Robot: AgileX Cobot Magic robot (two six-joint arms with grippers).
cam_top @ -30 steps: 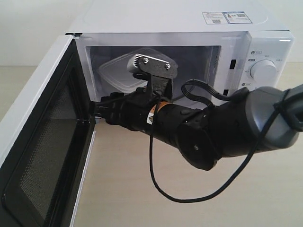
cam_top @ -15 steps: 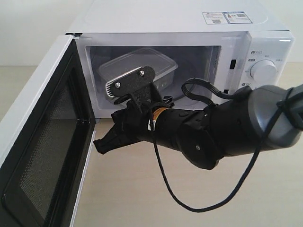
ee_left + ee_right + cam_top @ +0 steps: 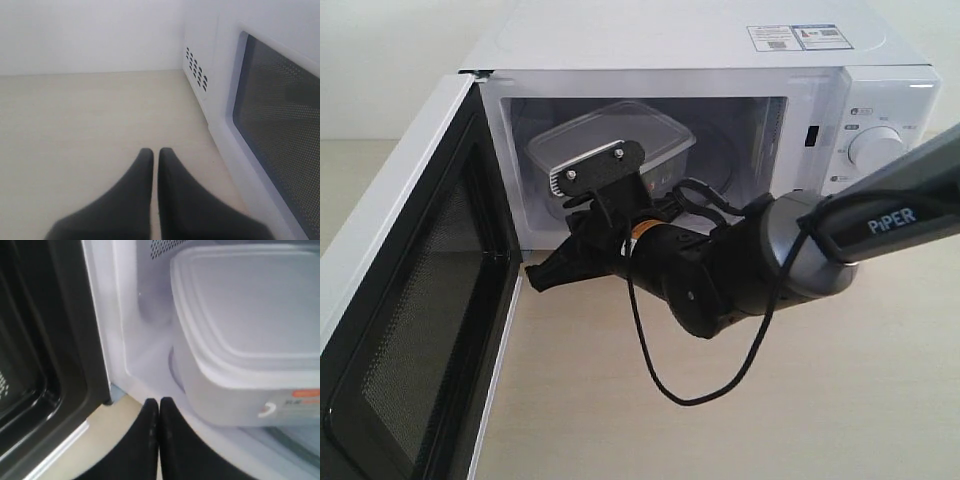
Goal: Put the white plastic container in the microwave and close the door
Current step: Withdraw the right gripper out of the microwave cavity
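White plastic container point(image 3: 610, 140), lid on, sits inside the microwave point(image 3: 700, 40), toward the left of the cavity. Door point(image 3: 400, 300) stands wide open at the left, its black inner frame facing right. Right gripper point(image 3: 534, 278), jaws closed on nothing, lies just outside the cavity's near left corner, in front of the container. Left gripper point(image 3: 155, 156), jaws pressed together and empty, hovers over the table point(image 3: 75, 125) beside the door's outer face.
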